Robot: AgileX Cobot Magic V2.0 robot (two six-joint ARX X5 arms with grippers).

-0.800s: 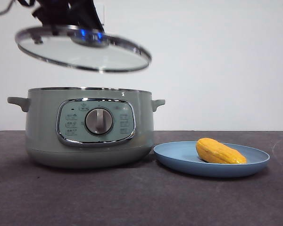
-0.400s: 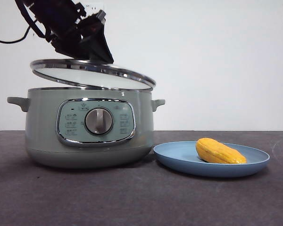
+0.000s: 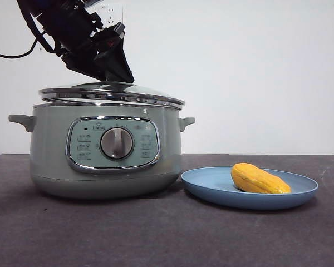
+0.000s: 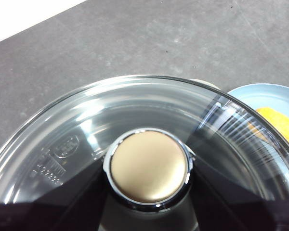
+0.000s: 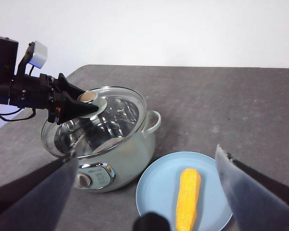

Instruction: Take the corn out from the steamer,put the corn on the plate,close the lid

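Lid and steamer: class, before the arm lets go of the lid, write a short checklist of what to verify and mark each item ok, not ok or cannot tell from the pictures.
1. Corn lies on the plate: ok.
2. Lid sits over the steamer, its rim on the pot's rim: ok in the front view.
3. Lid seated evenly all round: cannot tell; the far side is hidden.
4. Left gripper is shut on the lid's knob: ok, not yet released.
5. Right gripper is open and holds nothing, away from the pot above the plate: ok.
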